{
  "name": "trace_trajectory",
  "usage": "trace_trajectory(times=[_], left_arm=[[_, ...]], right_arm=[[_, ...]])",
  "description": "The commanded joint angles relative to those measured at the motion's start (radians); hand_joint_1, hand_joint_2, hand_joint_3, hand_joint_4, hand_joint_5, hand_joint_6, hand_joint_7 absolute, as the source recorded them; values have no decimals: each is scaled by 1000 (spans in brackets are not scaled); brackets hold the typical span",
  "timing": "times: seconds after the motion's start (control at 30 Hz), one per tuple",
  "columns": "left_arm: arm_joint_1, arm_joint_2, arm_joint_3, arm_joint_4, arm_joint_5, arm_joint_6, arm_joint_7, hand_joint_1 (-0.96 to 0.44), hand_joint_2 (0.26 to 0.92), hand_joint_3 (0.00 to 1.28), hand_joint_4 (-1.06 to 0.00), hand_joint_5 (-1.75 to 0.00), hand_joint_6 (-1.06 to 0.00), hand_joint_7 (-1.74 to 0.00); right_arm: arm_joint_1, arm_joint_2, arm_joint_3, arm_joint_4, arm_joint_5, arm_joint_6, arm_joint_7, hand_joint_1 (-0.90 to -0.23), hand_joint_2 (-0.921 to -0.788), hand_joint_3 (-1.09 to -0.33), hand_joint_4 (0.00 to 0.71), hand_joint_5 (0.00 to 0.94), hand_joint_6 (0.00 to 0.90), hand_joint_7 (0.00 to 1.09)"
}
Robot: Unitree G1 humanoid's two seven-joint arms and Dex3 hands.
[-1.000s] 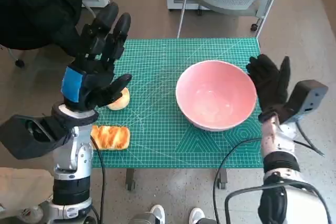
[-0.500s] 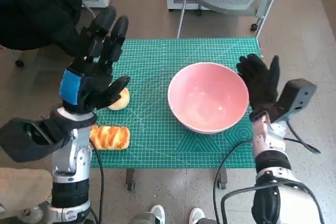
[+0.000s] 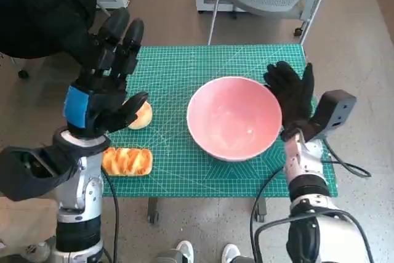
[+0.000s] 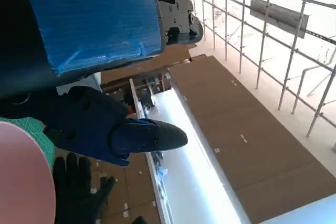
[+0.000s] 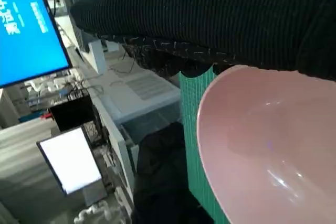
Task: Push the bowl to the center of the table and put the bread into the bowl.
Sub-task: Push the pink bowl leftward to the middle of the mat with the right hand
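Head view: a wide, glossy pink plastic bowl (image 3: 234, 117), empty inside, stands on the green gridded cutting mat (image 3: 184, 69) that covers the small table, right of the mat's middle. The right hand (image 3: 290, 93), in its black knitted glove, is flat and spread against the bowl's right rim, holding nothing. A golden-brown, ridged bread loaf (image 3: 126, 161) lies near the mat's front left edge; a round pale bun (image 3: 141, 115) sits just behind it, partly hidden by the left hand (image 3: 101, 90). That hand, black with blue tape over its back, hangs above the mat with fingers spread and thumb out, gripping nothing.

Left wrist view: the blue tape fills the upper corner, a black fingertip juts across, and a slice of pink bowl rim (image 4: 23, 177) and the gloved right hand (image 4: 79, 190) appear at one edge.

Right wrist view: the glove lies against the bowl's rim (image 5: 262, 140); a blue screen (image 5: 26, 24) bears white writing too cropped to read, and a blank white monitor (image 5: 71, 158) stands beyond.
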State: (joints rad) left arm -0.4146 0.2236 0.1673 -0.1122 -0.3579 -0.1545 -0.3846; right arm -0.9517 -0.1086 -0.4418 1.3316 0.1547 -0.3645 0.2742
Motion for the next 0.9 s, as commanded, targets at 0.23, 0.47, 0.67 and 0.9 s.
trace_trajectory(times=[0.23,0.47,0.67,0.9], left_arm=[[22,13,9,-35,15,8,25,-477,918,373,-17,0,1,-349],[36,16,12,-49,18,10,41,-474,917,383,-18,0,1,-348],[46,16,14,-60,17,13,50,-475,914,389,-18,-1,1,-350],[60,18,16,-76,15,18,59,-476,910,396,-23,-3,1,-363]], right_arm=[[-20,38,33,8,-13,8,8,-678,-921,-952,478,0,538,52],[-41,69,46,9,-14,11,-3,-698,-921,-956,484,4,537,51],[-51,82,50,10,-10,17,0,-703,-921,-956,485,4,550,59],[-60,90,53,11,-8,25,3,-705,-921,-943,478,1,551,61]])
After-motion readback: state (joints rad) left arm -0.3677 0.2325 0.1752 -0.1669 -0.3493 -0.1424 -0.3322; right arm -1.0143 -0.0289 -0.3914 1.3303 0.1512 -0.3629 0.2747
